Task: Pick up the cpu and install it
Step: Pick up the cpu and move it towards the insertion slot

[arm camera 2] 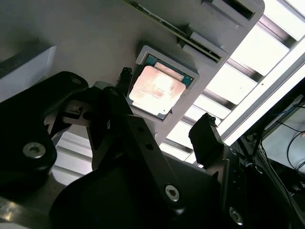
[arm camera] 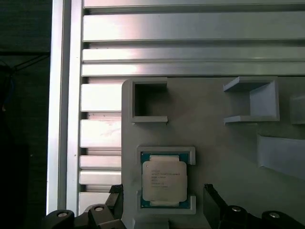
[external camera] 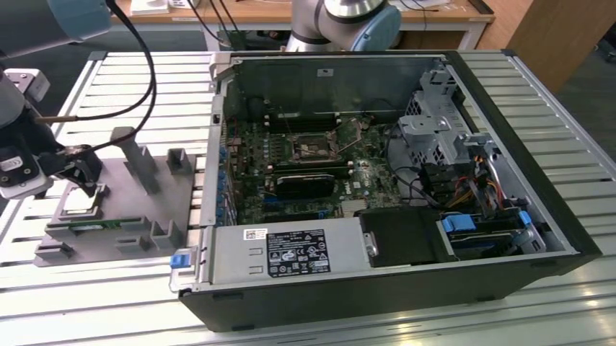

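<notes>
The small flat square cpu [arm camera: 164,180], with a silvery-grey metal top and a thin dark green rim, is seen lying flat in a shallow square recess of the pale grey plastic holder plate [arm camera: 214,133]. This plate is placed on the slatted aluminium table [external camera: 97,303], at the exterior view's left of the large open black computer case [external camera: 539,238]. The black two-finger gripper [external camera: 86,180] is held just above the recess. In both wrist views its fingers [arm camera 2: 207,136] are spread apart, one at each side of the cpu, and nothing is grasped by them. Inside the case, the square metal-framed socket [external camera: 313,149] is seen on the green motherboard [external camera: 255,180], well apart from the cpu.
</notes>
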Controlling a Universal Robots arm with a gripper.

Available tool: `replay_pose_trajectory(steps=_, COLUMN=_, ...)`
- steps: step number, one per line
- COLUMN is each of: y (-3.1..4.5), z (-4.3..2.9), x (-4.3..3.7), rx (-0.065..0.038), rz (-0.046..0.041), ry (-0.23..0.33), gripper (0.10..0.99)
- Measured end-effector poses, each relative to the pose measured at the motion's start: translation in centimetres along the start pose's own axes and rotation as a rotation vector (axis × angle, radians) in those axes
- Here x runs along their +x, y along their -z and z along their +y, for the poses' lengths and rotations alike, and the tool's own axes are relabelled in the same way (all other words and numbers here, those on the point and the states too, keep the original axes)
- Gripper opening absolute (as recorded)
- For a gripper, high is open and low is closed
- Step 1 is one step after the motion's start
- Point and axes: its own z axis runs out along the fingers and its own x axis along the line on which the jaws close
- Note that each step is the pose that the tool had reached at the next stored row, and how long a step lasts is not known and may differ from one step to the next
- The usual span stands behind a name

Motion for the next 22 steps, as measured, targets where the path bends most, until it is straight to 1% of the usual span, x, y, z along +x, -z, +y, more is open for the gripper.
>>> replay_pose_trajectory(steps=1, y=-0.03, z=0.00, x=-0.01, rx=0.000, rz=0.0022, ry=0.000, gripper=0.761)
replay_pose_trajectory(steps=5, y=-0.24, z=-0.02, x=-0.12, rx=0.000, rz=0.0153, ry=-0.001, gripper=0.761)
replay_pose_trajectory(steps=6, y=-0.33, z=-0.02, x=-0.17, rx=0.000, rz=0.0172, ry=-0.001, gripper=0.761)
replay_pose_trajectory(steps=10, y=-0.75, z=-0.04, x=-0.23, rx=0.000, rz=0.0165, ry=-0.001, gripper=0.761)
replay_pose_trajectory(steps=15, y=-1.11, z=-0.07, x=-0.25, rx=0.001, rz=0.0084, ry=0.000, gripper=0.761)
replay_pose_trajectory(steps=20, y=-1.66, z=-0.09, x=-0.28, rx=0.001, rz=0.0079, ry=0.000, gripper=0.761)
replay_pose_trajectory(steps=22, y=-1.82, z=-0.09, x=-0.28, rx=0.001, rz=0.0046, ry=0.000, gripper=0.761)
